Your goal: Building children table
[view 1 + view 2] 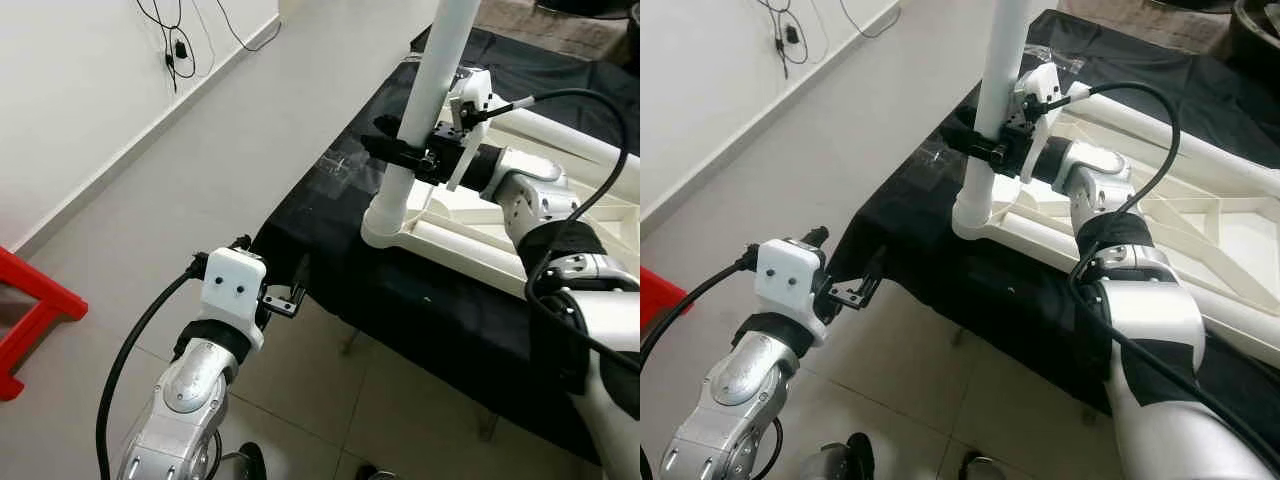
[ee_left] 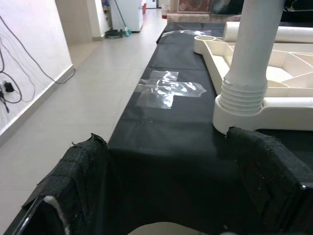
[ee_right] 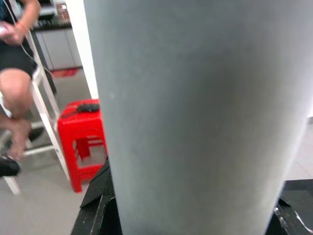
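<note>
The white table leg [image 1: 428, 110] is seen standing upright in the corner socket of the overturned white table frame [image 1: 470, 245], which lies on the black cloth [image 1: 400, 290] covering the counter; the socket corner sits close to the cloth's near edge, beyond which grey tiled floor [image 1: 240, 130] opens out freely towards the white wall [image 1: 80, 80]. The right gripper [image 1: 400, 150] is closed around the leg a little above the socket, one black finger on each side of the tube; in the right wrist view the leg is pressed up close to the lens, and past it a red stool [image 3: 80, 139] and a seated person's legs [image 3: 14, 112] are made out on the floor. The left gripper [image 1: 280, 300] is held low, just off the cloth's near corner, its fingers [image 2: 264, 171] spread apart and holding nothing; it faces the socket across a bare stretch of cloth with a patch of clear tape [image 2: 168, 88]. The open ribbed compartments of the frame beside the socket are seen to hold nothing. Part of a red stool [image 1: 30, 320] stands by the wall, well apart from the leg.
</note>
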Controlling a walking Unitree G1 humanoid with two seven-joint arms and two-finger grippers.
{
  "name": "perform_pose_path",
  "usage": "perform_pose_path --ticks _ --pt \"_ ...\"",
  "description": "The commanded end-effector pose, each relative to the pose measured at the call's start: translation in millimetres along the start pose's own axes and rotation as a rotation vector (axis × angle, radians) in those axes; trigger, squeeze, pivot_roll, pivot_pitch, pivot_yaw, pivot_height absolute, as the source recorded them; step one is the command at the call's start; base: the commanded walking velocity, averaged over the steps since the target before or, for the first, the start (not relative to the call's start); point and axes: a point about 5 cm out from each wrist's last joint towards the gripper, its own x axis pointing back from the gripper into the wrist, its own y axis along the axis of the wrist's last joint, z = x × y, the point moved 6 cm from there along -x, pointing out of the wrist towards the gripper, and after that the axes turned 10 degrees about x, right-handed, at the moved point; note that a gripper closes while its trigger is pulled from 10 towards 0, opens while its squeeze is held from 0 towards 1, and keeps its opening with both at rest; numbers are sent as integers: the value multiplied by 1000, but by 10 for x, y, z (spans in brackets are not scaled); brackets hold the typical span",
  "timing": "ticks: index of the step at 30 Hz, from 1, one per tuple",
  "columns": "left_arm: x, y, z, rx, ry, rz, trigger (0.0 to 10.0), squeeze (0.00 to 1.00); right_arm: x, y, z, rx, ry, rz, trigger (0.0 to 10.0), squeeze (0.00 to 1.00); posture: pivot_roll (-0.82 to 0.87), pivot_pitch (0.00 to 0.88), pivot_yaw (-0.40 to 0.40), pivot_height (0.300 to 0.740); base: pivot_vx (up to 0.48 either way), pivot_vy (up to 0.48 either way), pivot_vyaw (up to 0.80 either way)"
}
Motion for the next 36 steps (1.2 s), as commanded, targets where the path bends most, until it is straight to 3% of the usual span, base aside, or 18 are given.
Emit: perform_pose_path --ticks 1,11,20,22,31,36 --pt "41 -38 -1 -5 8 19 10000 0 -33 -205 133 -129 40 0 10000 0 64 268 -86 740 0 0 0" --pt "42 -35 0 -6 6 18 10000 0 -46 -336 280 -74 117 42 10000 0 65 261 -88 740 0 0 0" --pt "41 -38 -4 -7 4 17 10000 0 -28 -403 271 -26 96 78 10000 0 64 253 -85 740 0 0 0" --pt "34 -38 -14 -7 0 15 10000 0 -52 -451 148 15 -14 138 10000 0 62 247 -83 740 0 0 0" --pt "27 -33 -18 -7 -1 12 10000 0 -61 -492 50 19 -106 179 10000 0 60 247 -84 740 0 0 0" --pt "21 -34 -9 -9 3 13 10000 0 -33 -531 -115 55 -272 210 10000 0 59 252 -84 740 0 0 0"
